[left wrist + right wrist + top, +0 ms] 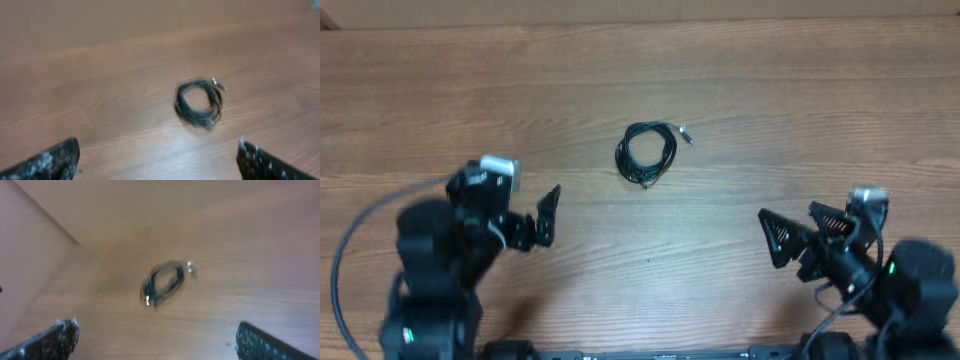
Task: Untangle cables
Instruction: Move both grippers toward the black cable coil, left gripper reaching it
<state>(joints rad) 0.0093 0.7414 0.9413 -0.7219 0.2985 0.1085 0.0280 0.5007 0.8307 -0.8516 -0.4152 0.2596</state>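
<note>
While the cables (647,153) lie as one small black coiled bundle near the middle of the wooden bench (790,80), both arms sit at its near edge, well apart from them. A small metallic plug (685,133) pokes out at the bundle's far right side. The left arm (440,250) is off to one side and the right arm (910,280) to the other, each angled toward the bundle. Seen from the left wrist, the left jaws are spread wide and hold nothing, with the cables (198,102) ahead on bare wood. The right jaws are likewise wide apart and empty, with the cables (162,284) ahead of them. Both wrist views are blurred.
</note>
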